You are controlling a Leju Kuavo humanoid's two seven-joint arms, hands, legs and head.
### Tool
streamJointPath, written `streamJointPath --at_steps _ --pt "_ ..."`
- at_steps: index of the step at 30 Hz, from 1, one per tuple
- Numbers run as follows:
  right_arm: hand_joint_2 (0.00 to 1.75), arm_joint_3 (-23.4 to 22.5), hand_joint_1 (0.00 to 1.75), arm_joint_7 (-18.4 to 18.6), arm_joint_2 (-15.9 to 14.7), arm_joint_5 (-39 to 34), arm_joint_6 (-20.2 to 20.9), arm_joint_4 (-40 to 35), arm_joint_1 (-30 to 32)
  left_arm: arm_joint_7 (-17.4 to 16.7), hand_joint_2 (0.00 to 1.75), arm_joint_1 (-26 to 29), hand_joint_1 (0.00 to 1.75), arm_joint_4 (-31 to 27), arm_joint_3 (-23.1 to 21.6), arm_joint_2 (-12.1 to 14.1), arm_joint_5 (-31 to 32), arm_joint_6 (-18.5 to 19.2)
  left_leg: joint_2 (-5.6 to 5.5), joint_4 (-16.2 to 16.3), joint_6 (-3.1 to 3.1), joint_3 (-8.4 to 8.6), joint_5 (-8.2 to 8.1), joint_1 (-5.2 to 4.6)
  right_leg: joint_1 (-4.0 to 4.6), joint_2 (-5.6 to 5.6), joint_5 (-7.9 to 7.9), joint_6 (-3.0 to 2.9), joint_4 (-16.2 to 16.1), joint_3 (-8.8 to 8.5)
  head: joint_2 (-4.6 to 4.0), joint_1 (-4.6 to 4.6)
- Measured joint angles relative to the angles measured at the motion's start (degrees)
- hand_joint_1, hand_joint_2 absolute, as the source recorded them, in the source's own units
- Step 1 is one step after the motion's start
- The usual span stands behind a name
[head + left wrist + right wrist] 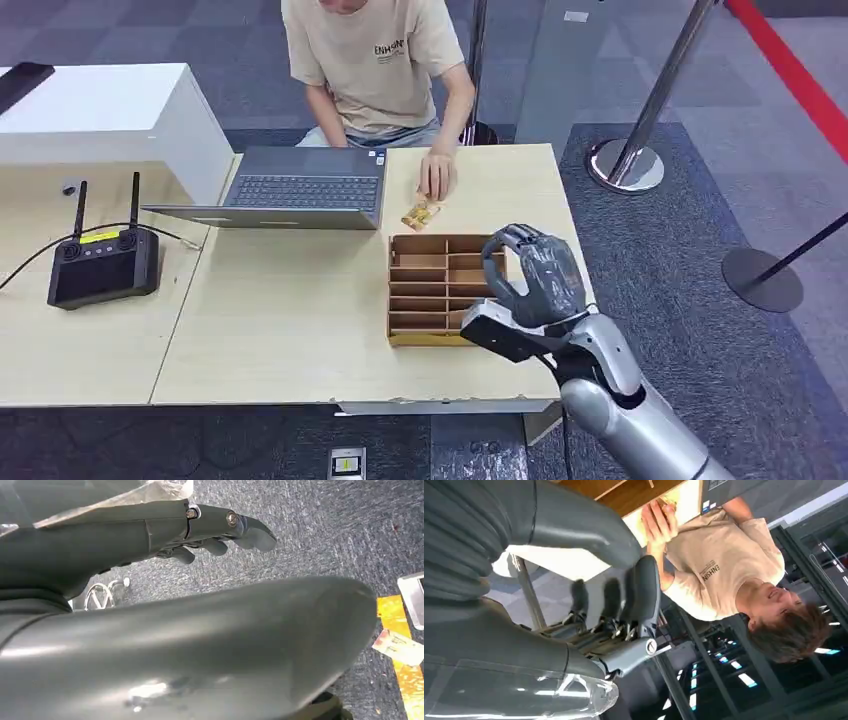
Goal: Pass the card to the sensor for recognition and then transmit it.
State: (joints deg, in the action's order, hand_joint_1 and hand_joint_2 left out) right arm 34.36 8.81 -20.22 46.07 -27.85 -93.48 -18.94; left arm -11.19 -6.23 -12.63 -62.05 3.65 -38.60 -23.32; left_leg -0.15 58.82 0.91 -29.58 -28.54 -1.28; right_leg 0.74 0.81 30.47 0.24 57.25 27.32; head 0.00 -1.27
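A small yellow-brown card (420, 215) lies on the light wooden table (290, 330), just beyond the cardboard divider box (432, 290). A seated person's hand (437, 178) rests on the card's far end. The same hand (658, 521) appears in the right wrist view. My right hand (532, 275) hovers over the box's right edge, fingers loosely curved and the index fingertip meeting the thumb, holding nothing (616, 605). My left hand (200, 527) hangs over the grey carpet with its fingers stretched out and nothing in it.
An open grey laptop (300, 190) stands in front of the person. On the left table sits a black controller with two antennas (103, 262), with a white cabinet (110, 115) behind it. Stanchion posts (628, 165) stand on the carpet to the right.
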Motion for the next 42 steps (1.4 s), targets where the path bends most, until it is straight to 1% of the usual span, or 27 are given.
streamJointPath --at_steps 1,2,3,9,11,12,14,15,16,20,21,23,24,25,27,28,30,31,33,37,42 --pt "1.75 0.1 1.17 0.0 0.1 0.1 0.0 0.0 0.0 0.0 0.00 0.0 0.00 0.0 0.0 0.0 0.0 0.0 0.00 0.0 0.00 0.00 0.00 0.00 0.00 0.00 0.00 0.00 0.0 0.00 0.00 0.00" --pt "1.75 0.2 1.06 0.0 0.1 0.1 0.0 0.1 -0.1 0.0 0.00 0.0 0.00 0.0 0.0 0.0 0.0 0.0 0.00 0.0 0.00 0.00 0.00 0.00 0.00 0.00 0.00 0.00 0.0 0.00 -0.02 0.00" --pt "1.75 0.3 1.03 0.0 0.2 0.2 0.0 0.3 -0.1 0.0 0.00 0.0 0.00 0.0 0.0 0.0 0.0 0.0 0.00 0.0 0.00 0.00 0.00 0.00 0.00 0.00 0.00 0.00 0.0 0.00 0.00 0.00" --pt "1.75 0.9 1.05 0.0 0.5 0.3 0.0 0.9 -0.2 0.0 0.00 0.0 0.00 0.0 0.0 0.0 -0.1 0.0 0.00 0.0 0.00 0.00 0.00 0.00 0.00 0.00 0.00 0.00 0.0 0.00 0.00 0.00" --pt "1.75 1.1 1.03 0.0 0.7 0.3 -0.1 1.1 -0.3 0.0 0.00 0.0 0.00 0.0 0.0 0.0 -0.1 0.0 0.00 0.0 0.00 0.00 0.00 0.00 0.00 0.00 0.00 0.00 0.0 0.00 0.00 0.00" --pt "1.75 1.2 0.96 0.0 0.8 0.2 -0.1 1.1 -0.3 0.0 0.00 0.0 0.00 0.0 0.0 0.0 -0.1 0.0 0.00 0.0 0.00 0.00 0.00 0.00 0.00 0.00 0.00 0.00 0.0 0.00 0.00 0.00" --pt "1.75 1.4 0.98 0.0 0.9 0.1 -0.1 1.4 -0.3 0.1 0.00 0.0 0.00 0.0 0.0 0.0 -0.1 0.0 0.00 0.0 0.00 0.00 0.00 0.00 0.00 0.00 0.00 0.00 0.0 0.00 0.00 0.00" --pt "1.75 1.6 1.29 0.0 0.9 0.1 -0.1 1.5 -0.3 0.1 0.00 0.0 0.00 0.0 0.0 0.0 -0.1 0.0 0.00 0.0 0.00 0.00 0.00 0.00 0.00 0.00 0.00 0.00 0.0 0.00 0.00 -0.02" --pt "1.75 1.7 1.40 0.0 0.9 0.1 -0.1 1.6 -0.3 0.1 0.00 0.0 0.00 0.0 0.0 0.0 -0.1 0.1 0.00 0.0 0.00 0.00 0.00 0.00 0.00 0.00 0.00 0.00 0.0 0.00 0.00 0.00" --pt "1.75 2.1 1.40 0.0 1.2 0.0 -0.1 2.2 -0.3 0.3 0.00 0.0 0.00 0.0 0.0 0.0 -0.1 0.1 0.00 0.0 0.00 0.00 0.00 0.00 0.00 0.00 0.00 0.00 0.0 0.00 0.00 0.02" --pt "1.75 2.2 1.34 0.0 1.2 0.0 -0.1 2.4 -0.3 0.3 0.00 0.0 0.00 0.0 0.0 0.0 -0.1 0.1 0.00 0.0 0.00 0.00 0.00 0.00 0.00 0.00 0.00 0.00 0.0 0.00 0.00 -0.02" --pt "1.75 2.4 1.33 0.0 1.2 -0.3 -0.1 2.5 -0.3 0.3 0.00 0.0 0.00 0.0 0.0 0.0 -0.2 0.1 0.00 0.0 0.00 0.00 0.00 0.00 0.00 0.00 0.00 0.00 0.0 0.00 0.00 -0.02" --pt "1.75 2.4 1.27 0.0 1.2 -0.3 -0.2 2.7 -0.4 0.3 0.00 0.0 0.00 0.0 0.0 0.0 -0.2 0.1 0.00 0.0 0.00 0.00 0.00 0.00 0.00 0.00 0.00 0.00 0.0 0.00 0.00 0.00" --pt "1.75 2.4 1.26 0.0 1.3 -0.3 -0.2 2.8 -0.3 0.3 0.00 0.0 0.00 0.0 0.0 0.0 -0.3 0.1 0.00 0.0 0.00 0.00 0.00 0.00 0.00 0.00 0.00 0.00 0.0 0.00 -0.02 0.00" --pt "1.75 2.4 0.99 -0.1 1.4 -0.4 -0.3 3.1 -0.4 0.4 0.00 0.0 0.00 0.0 0.0 0.0 -0.4 0.1 0.00 0.0 0.00 0.00 0.00 0.00 0.00 0.00 0.00 0.00 0.0 0.00 0.00 0.00" --pt "1.75 2.4 0.89 -0.1 1.4 -0.4 -0.3 3.2 -0.4 0.4 0.00 0.0 0.00 0.0 0.0 0.0 -0.4 0.1 0.00 0.0 0.00 0.00 0.00 0.00 0.00 0.00 0.00 0.00 0.0 0.00 0.00 0.00" --pt "1.75 2.5 0.84 -0.1 1.5 -0.4 -0.4 3.5 -0.4 0.4 0.00 0.0 0.00 0.0 0.0 0.0 -0.4 0.1 0.00 0.0 0.00 0.00 0.00 0.00 0.00 0.00 0.00 0.00 0.0 0.00 0.00 0.00" --pt "1.75 2.5 0.75 -0.1 1.6 -0.5 -0.4 3.7 -0.4 0.4 0.00 0.0 0.00 0.0 0.0 0.0 -0.4 0.1 0.00 0.0 0.00 0.00 0.00 0.00 0.00 0.00 0.00 0.00 0.0 0.00 0.00 0.00" --pt "1.75 2.6 0.72 -0.1 1.7 -0.4 -0.3 4.1 -0.4 0.4 0.00 0.0 0.00 0.0 0.0 0.0 -0.4 0.1 0.00 0.0 0.00 0.00 0.00 0.00 0.00 0.00 0.00 0.00 0.0 0.00 0.00 -0.02" --pt "1.75 2.9 0.59 -0.1 1.7 -0.8 -0.4 5.0 -0.4 0.4 0.00 0.0 0.00 0.0 0.0 0.0 -0.4 0.3 0.00 0.0 0.00 0.00 0.00 0.00 0.00 0.00 0.00 0.00 0.0 0.00 0.00 0.00" --pt "1.75 3.1 0.63 -0.1 1.7 -1.3 -0.5 6.0 -0.5 0.4 0.00 0.0 0.00 0.0 0.0 0.0 -0.1 0.3 0.00 0.0 0.00 0.00 0.00 0.00 0.00 0.00 0.00 0.00 0.0 0.00 0.00 0.00"
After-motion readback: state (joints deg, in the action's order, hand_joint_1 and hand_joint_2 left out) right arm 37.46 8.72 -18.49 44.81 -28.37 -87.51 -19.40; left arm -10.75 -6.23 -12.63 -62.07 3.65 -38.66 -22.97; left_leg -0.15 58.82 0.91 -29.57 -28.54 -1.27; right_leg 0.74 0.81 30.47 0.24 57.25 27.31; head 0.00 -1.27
